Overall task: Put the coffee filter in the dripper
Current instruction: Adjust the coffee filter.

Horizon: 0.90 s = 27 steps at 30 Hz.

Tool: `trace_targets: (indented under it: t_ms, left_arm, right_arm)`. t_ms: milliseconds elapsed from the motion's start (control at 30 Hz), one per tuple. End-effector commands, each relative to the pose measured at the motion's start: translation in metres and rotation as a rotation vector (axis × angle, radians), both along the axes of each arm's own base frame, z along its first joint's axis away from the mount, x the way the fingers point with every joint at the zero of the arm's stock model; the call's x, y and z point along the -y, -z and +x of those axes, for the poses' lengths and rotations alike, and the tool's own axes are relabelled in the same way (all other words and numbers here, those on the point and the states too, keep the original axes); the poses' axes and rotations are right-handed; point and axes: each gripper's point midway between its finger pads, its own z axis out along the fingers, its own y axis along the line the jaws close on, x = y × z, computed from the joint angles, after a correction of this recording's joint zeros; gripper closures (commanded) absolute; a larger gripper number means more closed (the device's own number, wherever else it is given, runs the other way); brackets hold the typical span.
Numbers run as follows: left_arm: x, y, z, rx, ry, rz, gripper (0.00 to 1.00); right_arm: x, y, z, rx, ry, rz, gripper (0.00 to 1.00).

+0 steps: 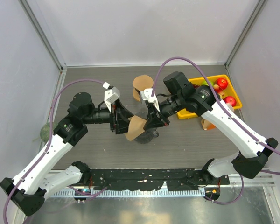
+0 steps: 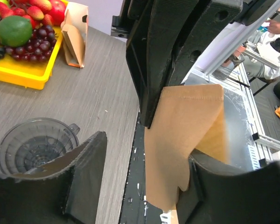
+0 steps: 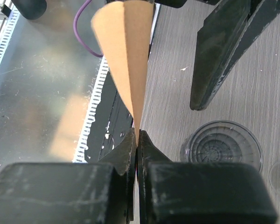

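A brown paper coffee filter [image 1: 135, 128] hangs in the air between my two grippers, above the table's middle. My right gripper [image 1: 151, 121] is shut on the filter's edge; in the right wrist view the filter [image 3: 126, 60] fans out from the closed fingertips [image 3: 130, 142]. My left gripper [image 1: 121, 122] is open, its jaws wide apart around the filter [image 2: 182, 140], which rests against its right finger [image 2: 224, 186]. The clear plastic dripper [image 1: 148, 136] stands on the table just below; it also shows in the left wrist view [image 2: 35, 144] and the right wrist view [image 3: 224, 144].
A yellow tray [image 1: 184, 114] with fruit stands at the back right, seen also in the left wrist view [image 2: 23, 74]. A small cardboard holder [image 2: 74, 32] stands next to it. More brown filters [image 1: 141, 84] lie at the back. A green object [image 1: 45, 132] sits at the far left.
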Motion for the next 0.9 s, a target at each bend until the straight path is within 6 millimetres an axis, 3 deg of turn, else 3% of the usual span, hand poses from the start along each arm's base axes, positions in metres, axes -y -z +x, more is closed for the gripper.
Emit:
trace_targets:
  t_ms: [0, 67, 133, 233, 333, 367, 400, 433, 467, 500, 667, 867]
  left_arm:
    - [0.005, -0.012, -0.008, 0.033, 0.066, -0.051, 0.41]
    - [0.009, -0.012, -0.007, 0.041, 0.065, -0.052, 0.45]
    - [0.012, -0.009, -0.001, 0.041, 0.032, -0.042, 0.56]
    - [0.014, -0.006, 0.009, 0.021, -0.007, -0.033, 0.81]
    - [0.015, -0.005, 0.011, 0.015, -0.020, -0.030, 0.93]
    - [0.015, -0.005, 0.010, 0.014, -0.017, -0.031, 0.92]
    - [0.015, -0.003, 0.007, 0.009, -0.002, -0.033, 0.82]
    - [0.015, -0.005, 0.004, 0.006, 0.017, -0.042, 0.61]
    - [0.016, -0.006, 0.001, 0.000, 0.029, -0.050, 0.48]
    - [0.018, -0.004, 0.003, -0.005, 0.021, -0.050, 0.45]
    - [0.024, -0.004, 0.003, -0.020, 0.027, -0.060, 0.49]
    - [0.030, -0.006, 0.005, -0.059, 0.028, -0.081, 0.71]
  right_arm:
    - [-0.006, -0.017, -0.001, 0.018, -0.018, 0.056, 0.95]
    - [-0.008, -0.018, -0.001, 0.016, -0.018, 0.060, 0.95]
    - [-0.009, -0.021, -0.001, 0.015, -0.021, 0.072, 0.95]
    - [-0.010, -0.024, -0.001, 0.015, -0.025, 0.081, 0.95]
    - [-0.008, -0.026, -0.004, 0.021, -0.032, 0.087, 0.95]
    - [-0.008, -0.025, -0.004, 0.021, -0.033, 0.088, 0.95]
    - [-0.007, -0.025, -0.005, 0.022, -0.032, 0.087, 0.95]
    - [-0.006, -0.026, -0.005, 0.025, -0.031, 0.088, 0.95]
    - [-0.006, -0.025, -0.005, 0.022, -0.030, 0.086, 0.95]
    - [-0.006, -0.025, -0.005, 0.022, -0.032, 0.087, 0.95]
    - [-0.009, -0.026, -0.004, 0.020, -0.033, 0.093, 0.95]
    - [-0.010, -0.029, -0.004, 0.016, -0.034, 0.105, 0.94]
